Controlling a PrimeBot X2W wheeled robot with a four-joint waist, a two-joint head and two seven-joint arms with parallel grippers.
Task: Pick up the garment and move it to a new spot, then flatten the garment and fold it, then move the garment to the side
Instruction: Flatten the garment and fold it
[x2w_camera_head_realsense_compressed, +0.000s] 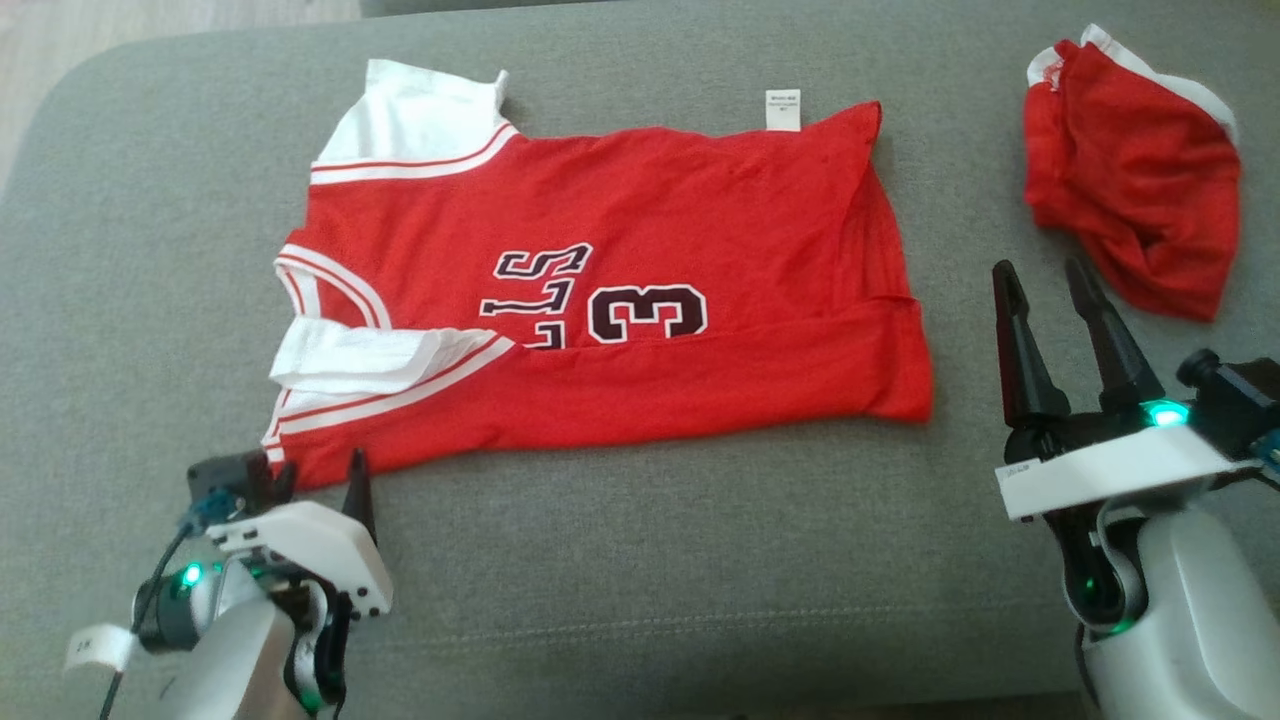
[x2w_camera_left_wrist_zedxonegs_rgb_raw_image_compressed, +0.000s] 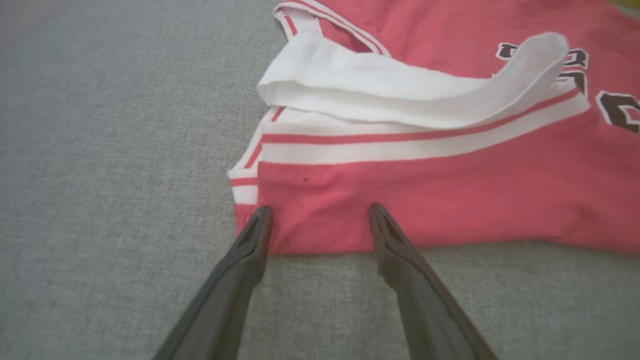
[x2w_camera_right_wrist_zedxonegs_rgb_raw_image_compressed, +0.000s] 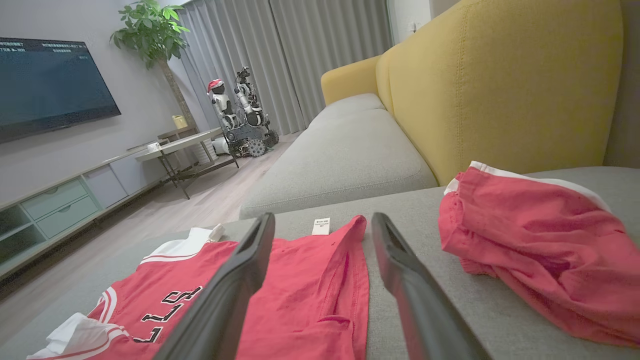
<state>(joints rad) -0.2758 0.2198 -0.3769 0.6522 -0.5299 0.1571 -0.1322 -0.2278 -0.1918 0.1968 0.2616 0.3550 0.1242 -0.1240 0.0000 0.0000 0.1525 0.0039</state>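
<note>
The garment (x2w_camera_head_realsense_compressed: 650, 220) is a red jersey with white sleeves and a dark "3", spread on the grey cushion (x2w_camera_head_realsense_compressed: 640, 560), with its near long edge folded over the front. My left gripper (x2w_camera_head_realsense_compressed: 318, 485) is open at the jersey's near left corner. In the left wrist view its fingertips (x2w_camera_left_wrist_zedxonegs_rgb_raw_image_compressed: 262, 212) rest at the red edge of the garment (x2w_camera_left_wrist_zedxonegs_rgb_raw_image_compressed: 450, 190), below a curled white sleeve (x2w_camera_left_wrist_zedxonegs_rgb_raw_image_compressed: 400, 85). My right gripper (x2w_camera_head_realsense_compressed: 1040, 272) stands open and empty to the right of the hem. The right wrist view has that gripper (x2w_camera_right_wrist_zedxonegs_rgb_raw_image_compressed: 322, 220) over bare cushion beside the garment (x2w_camera_right_wrist_zedxonegs_rgb_raw_image_compressed: 305, 290).
A second red piece of clothing (x2w_camera_head_realsense_compressed: 1140, 190) lies bunched at the cushion's far right, close to my right gripper, and it is also in the right wrist view (x2w_camera_right_wrist_zedxonegs_rgb_raw_image_compressed: 540, 240). Behind are a yellow sofa back (x2w_camera_right_wrist_zedxonegs_rgb_raw_image_compressed: 500, 90), a TV (x2w_camera_right_wrist_zedxonegs_rgb_raw_image_compressed: 45, 85), a low table (x2w_camera_right_wrist_zedxonegs_rgb_raw_image_compressed: 185, 145) and another robot (x2w_camera_right_wrist_zedxonegs_rgb_raw_image_compressed: 240, 115).
</note>
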